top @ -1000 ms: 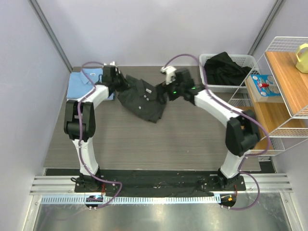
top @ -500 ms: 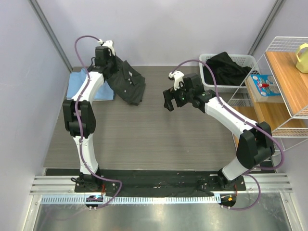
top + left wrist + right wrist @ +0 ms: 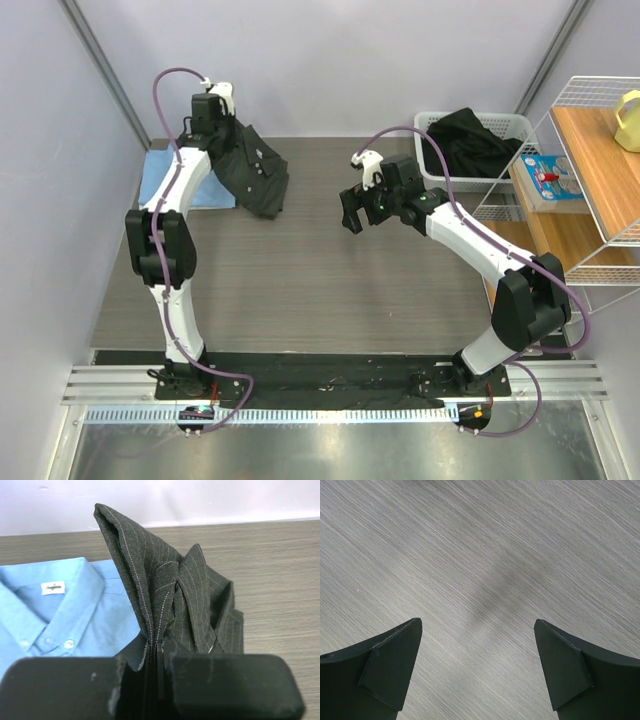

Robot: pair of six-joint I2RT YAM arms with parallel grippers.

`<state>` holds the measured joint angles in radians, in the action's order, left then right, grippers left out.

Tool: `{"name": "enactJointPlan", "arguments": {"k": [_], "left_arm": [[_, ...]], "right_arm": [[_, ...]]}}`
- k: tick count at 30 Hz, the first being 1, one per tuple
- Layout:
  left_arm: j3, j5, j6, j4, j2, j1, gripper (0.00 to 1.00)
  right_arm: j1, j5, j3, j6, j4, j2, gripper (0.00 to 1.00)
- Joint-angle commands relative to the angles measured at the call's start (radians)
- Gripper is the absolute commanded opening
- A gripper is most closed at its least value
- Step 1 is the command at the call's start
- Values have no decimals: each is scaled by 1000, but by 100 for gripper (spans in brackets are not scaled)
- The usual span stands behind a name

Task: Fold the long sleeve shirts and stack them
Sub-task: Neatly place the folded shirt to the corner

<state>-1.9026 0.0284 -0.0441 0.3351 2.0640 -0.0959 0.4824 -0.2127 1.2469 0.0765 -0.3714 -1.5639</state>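
**Reference landmark: light blue shirt.** The light blue shirt [image 3: 160, 180] lies flat on the far left corner of the counter [image 3: 320, 290]. In the left wrist view [image 3: 60, 605] its collar, label and buttons face up.

**Left end effector.** The left end effector [image 3: 218, 125] is raised above the right-hand edge of the light blue shirt, toward the back wall. Its fingers [image 3: 65, 687] are pressed together on a fold of the pinstriped shirt [image 3: 150, 580], and the cloth is pinched in the narrow seam between them [image 3: 157, 665].

**Pinstriped shirt.** The pinstriped shirt [image 3: 255, 170] hangs bunched from that grip. It spreads down and to the right of the light blue shirt and overlaps that shirt's right edge. The pictures do not show whether its lowest fold touches the counter.

**Right end effector.** The right end effector [image 3: 350, 208] hovers well to the right of the light blue shirt, over bare counter and apart from both shirts. Its fingers [image 3: 390, 665] stand wide apart, with only the wood-grain surface and a faint shadow between them [image 3: 477, 650].

**Other items.** Farther right of the light blue shirt, a white basket [image 3: 455, 183] at the back of the counter holds a dark garment [image 3: 465, 135]. Beyond it stands a wire rack with wooden shelves [image 3: 590, 150].
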Motion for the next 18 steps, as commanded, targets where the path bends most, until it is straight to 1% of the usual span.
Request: {"name": "enactJointPlan", "arguments": {"k": [1, 12, 18], "left_arm": [[-47, 41, 15, -42, -107, 16, 0], [-64, 57, -48, -54, -136, 18, 0], [-47, 64, -36, -68, -162, 18, 0]], "right_arm": [[-1, -7, 3, 8, 15, 53, 100], [-1, -8, 3, 6, 15, 53, 100], [-1, -11, -4, 6, 15, 64, 100]]}}
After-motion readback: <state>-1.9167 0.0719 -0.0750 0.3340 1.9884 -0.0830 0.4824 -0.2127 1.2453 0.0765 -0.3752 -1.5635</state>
